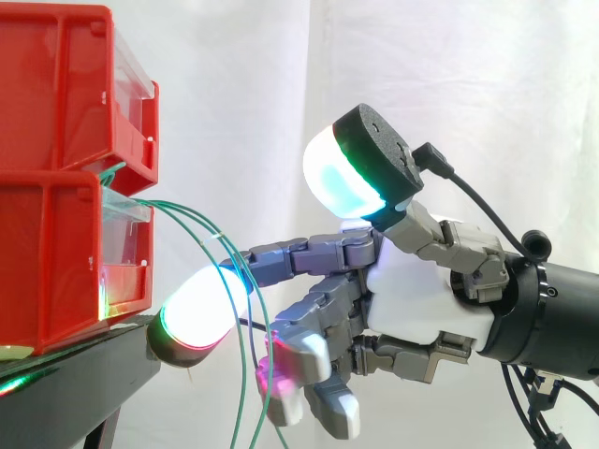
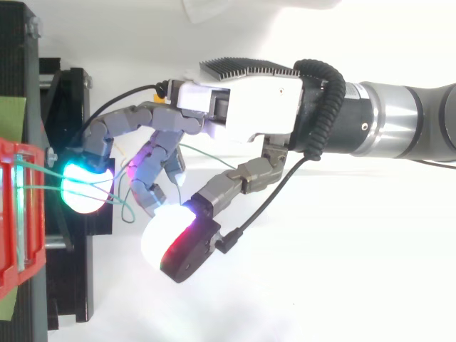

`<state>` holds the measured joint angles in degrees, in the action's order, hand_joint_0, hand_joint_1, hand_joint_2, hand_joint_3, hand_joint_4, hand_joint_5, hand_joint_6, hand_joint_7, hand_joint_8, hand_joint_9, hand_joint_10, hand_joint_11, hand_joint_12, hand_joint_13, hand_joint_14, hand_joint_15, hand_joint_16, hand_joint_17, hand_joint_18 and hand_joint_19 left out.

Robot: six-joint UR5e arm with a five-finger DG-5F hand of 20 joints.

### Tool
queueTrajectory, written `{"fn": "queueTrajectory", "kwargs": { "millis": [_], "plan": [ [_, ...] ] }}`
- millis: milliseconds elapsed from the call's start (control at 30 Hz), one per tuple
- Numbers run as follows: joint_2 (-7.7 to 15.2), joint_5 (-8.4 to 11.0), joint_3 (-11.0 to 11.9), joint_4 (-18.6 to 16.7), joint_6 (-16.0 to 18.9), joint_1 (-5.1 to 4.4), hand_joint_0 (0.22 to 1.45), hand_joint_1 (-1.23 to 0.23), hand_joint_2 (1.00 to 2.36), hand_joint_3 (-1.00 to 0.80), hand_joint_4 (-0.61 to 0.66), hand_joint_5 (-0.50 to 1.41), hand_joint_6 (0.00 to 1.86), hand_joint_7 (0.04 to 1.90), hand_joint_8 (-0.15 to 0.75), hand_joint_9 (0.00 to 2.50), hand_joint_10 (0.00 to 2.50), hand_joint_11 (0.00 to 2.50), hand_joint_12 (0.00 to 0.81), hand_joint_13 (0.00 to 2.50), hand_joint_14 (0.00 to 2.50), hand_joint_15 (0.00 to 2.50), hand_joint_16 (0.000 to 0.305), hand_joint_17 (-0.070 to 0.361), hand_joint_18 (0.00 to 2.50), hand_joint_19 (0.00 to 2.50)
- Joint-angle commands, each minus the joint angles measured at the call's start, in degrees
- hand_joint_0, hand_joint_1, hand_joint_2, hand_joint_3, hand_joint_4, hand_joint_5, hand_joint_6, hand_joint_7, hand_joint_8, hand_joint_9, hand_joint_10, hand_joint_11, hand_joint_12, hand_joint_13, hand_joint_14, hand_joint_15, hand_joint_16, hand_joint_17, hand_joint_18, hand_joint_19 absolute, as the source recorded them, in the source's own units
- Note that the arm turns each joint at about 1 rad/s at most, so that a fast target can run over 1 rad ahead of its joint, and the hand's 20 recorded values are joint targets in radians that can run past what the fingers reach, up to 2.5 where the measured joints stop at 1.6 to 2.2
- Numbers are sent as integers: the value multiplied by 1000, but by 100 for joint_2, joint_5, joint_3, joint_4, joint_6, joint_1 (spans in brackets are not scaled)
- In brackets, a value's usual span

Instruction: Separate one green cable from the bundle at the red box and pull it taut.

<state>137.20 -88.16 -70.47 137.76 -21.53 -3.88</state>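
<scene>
Hand sits closest, coming in from the right; green cables spill from the lower red bin at left and droop across it, can't tell if it's gripping any; black stand underneath

Side view: we look level across the work from beside it, at about its height and close in; the red bins on the black stand sit at our left edge, the hand comes in from the right, and the white curtain closes the background; top view: we look down from above, equally near, with the bins at the left edge and the arm entering from the right; both views share the hand, the bins' front and the stand's edge.
</scene>
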Motion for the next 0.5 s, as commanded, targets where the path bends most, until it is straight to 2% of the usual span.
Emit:
{"fn": "queueTrajectory", "kwargs": {
  "millis": [0,167,467],
  "plan": [
    [0,0,-2,23,0,1,356,-524,1000,-500,213,-128,504,902,408,974,22,995,486,832,20,814,95,214,1127,797],
    [0,0,-2,23,0,-8,355,-524,1000,-500,198,-133,503,883,395,876,18,815,481,752,20,717,94,212,1070,782],
    [0,0,-2,23,0,1,353,-514,1000,-500,179,-143,503,863,390,719,20,731,457,589,19,666,90,202,862,741]
  ]
}}
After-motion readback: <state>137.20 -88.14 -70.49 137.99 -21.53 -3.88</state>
